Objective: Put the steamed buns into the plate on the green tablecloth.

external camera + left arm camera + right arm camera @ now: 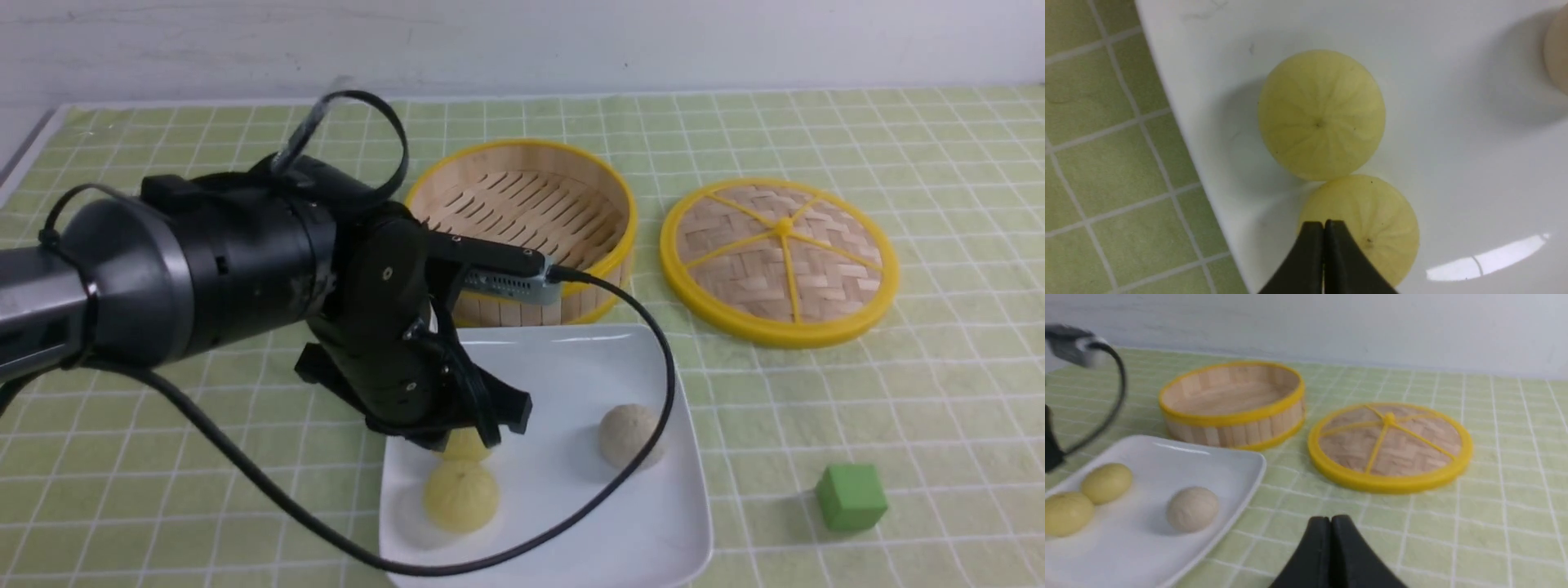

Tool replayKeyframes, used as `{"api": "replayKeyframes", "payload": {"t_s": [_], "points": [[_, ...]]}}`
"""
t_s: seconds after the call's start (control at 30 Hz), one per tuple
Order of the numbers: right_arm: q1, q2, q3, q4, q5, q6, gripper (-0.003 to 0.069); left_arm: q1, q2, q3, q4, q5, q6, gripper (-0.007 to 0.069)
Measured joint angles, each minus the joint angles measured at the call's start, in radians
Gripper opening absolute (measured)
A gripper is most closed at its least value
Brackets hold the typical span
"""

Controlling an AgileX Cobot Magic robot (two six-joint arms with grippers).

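Left wrist view shows my left gripper (1324, 223) pinched shut, empty, above the plate (1453, 171), since all three buns (1321, 115) sit inside.

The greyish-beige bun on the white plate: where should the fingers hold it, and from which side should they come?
Probably from straight above, closing across the widest part of the greyish-beige bun, low on its rounded sides. It is a smooth dome with no handle or edge, sitting flat side down on the plate. It stands apart from the two yellow buns, so there is room on both sides.
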Motion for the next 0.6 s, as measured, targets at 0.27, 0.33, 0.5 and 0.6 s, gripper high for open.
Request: {"api": "replayKeyframes", "payload": {"t_s": [0.27,0.33,0.5,0.6], "points": [[-0.24,0.0,0.183,-0.004,-0.005,0.001,0.0008,0.0,-0.117,0.0,0.05,0.008,0.0,0.0002],[-0.258,0.0,0.184,-0.004,-0.011,0.001,0.0008,0.0,-0.138,0.0,0.058,0.013,0.0,0.0002],[-0.287,0.0,0.185,-0.004,-0.022,0.001,0.0013,0.0,-0.261,0.0,0.084,0.098,0.0,0.0002],[-0.287,0.0,0.185,-0.006,-0.022,0.001,0.0017,0.0,-0.37,0.042,0.115,0.157,-0.004,0.0002]]}}
